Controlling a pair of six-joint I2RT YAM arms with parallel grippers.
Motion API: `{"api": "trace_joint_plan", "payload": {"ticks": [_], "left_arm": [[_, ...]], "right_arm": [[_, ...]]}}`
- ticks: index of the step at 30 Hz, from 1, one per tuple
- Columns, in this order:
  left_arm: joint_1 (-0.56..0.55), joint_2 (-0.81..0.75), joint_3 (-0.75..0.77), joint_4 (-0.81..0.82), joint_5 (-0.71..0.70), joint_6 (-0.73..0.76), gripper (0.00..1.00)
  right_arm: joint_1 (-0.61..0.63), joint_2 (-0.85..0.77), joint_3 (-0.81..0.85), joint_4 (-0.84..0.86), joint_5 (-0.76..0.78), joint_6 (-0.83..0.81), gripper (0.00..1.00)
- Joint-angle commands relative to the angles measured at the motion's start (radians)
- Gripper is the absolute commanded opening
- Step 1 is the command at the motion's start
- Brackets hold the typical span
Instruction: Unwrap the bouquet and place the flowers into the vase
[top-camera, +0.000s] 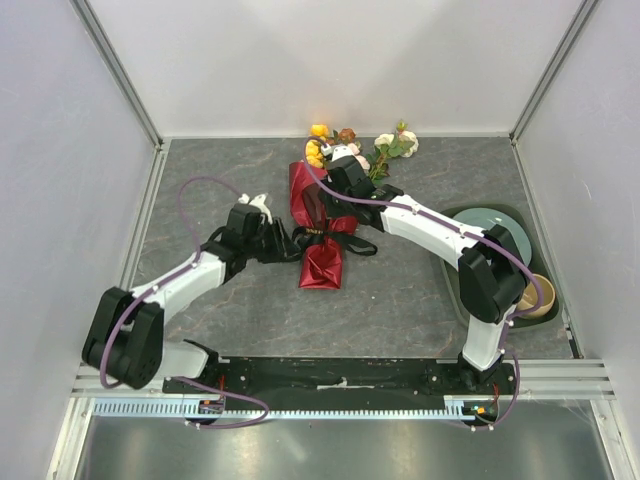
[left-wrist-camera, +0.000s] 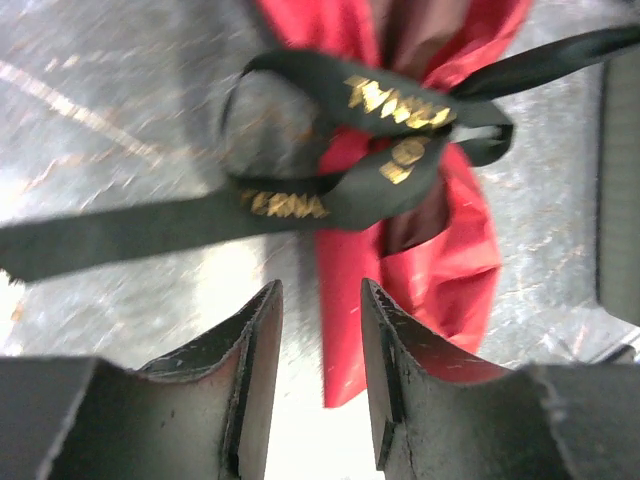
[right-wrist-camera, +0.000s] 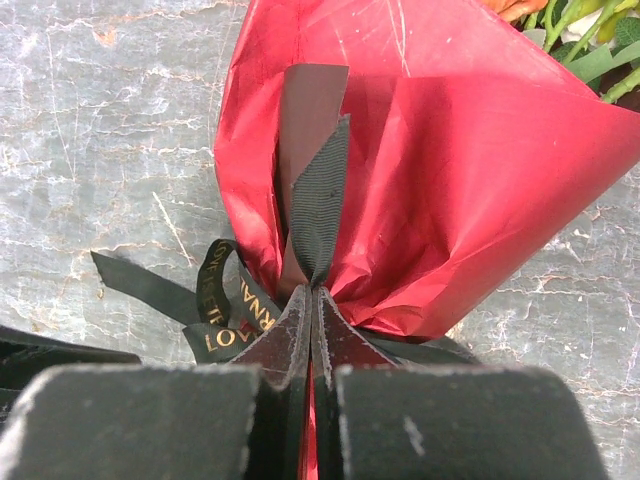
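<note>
Noted the bouquet (top-camera: 322, 265) lying flat mid-table between the two arms, flowers (top-camera: 395, 143) toward the far wall, cone tip toward the bases, wrapped and tied. Found the right gripper (right-wrist-camera: 312, 292) closed tight on a tail of the black ribbon (right-wrist-camera: 318, 200), right at the neck of the red wrapping paper (right-wrist-camera: 450, 170); possibly pinching a fold of paper too, cannot tell. Judged this a hold for pinning the bundle down or tensioning the tail during untying. Found the left gripper (left-wrist-camera: 320, 287) with jaws apart, nothing between them, low over the table and aimed at the bow, just short of the nearest loop and the long flat tail. Judged the step in hand as taking a loose end to pull the knot out. Logged off to the right a teal plate (top-camera: 480, 220) and a beige mug (top-camera: 537, 297), well apart from the bouquet, partly behind the right arm. Could not make out the vase in any view. Flagged as obstacles: knot intact, loops crossing one another, paper bulging beside the bow, right arm lying across the way to the plate side.
</note>
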Motion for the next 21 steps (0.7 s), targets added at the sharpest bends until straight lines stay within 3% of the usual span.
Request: {"api": "trace_joint_plan", "payload": {"ticks": [1,6,10,16,19,21], "left_arm": [[0.016,-0.111,-0.09,-0.039,-0.152,-0.115,0.44],[0.04,-0.142,-0.182,0.0,-0.127,-0.466,0.47],[0.04,-0.072,-0.232,0.071,-0.117,-0.774,0.52],[0.036,0.013,-0.212,0.063,-0.164,-1.029,0.51],[0.031,-0.004,-0.274,0.11,-0.27,-1.19,0.5],[0.031,-0.007,-0.29,0.114,-0.34,-1.22,0.51]], "right_arm": [[-0.008,-0.065,-0.001,0.043,-0.021,0.027,0.0],[-0.009,-0.067,-0.013,0.06,-0.029,0.041,0.0],[-0.009,-0.067,-0.013,0.061,-0.032,0.046,0.0],[-0.009,-0.074,-0.02,0.065,-0.037,0.05,0.0],[-0.009,-0.076,-0.018,0.066,-0.04,0.055,0.0],[-0.009,-0.079,-0.018,0.068,-0.043,0.054,0.0]]}}
